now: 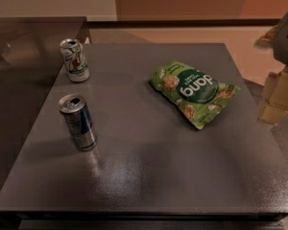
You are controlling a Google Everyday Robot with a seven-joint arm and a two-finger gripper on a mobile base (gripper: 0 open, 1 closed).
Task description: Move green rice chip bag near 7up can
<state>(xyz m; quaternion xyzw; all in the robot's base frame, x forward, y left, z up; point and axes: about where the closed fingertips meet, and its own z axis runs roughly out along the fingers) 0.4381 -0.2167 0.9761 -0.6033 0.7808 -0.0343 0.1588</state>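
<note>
The green rice chip bag (193,92) lies flat on the grey table (149,176), right of centre towards the back. The 7up can (75,60) stands upright near the table's back left corner, well apart from the bag. My gripper (280,97) shows only as a grey and yellowish shape at the right edge of the camera view, beyond the table's right side and to the right of the bag, touching nothing that I can see.
A taller, slimmer blue and silver can (78,121) stands upright on the left side, in front of the 7up can. A second dark table (19,71) adjoins on the left. The floor lies behind the table.
</note>
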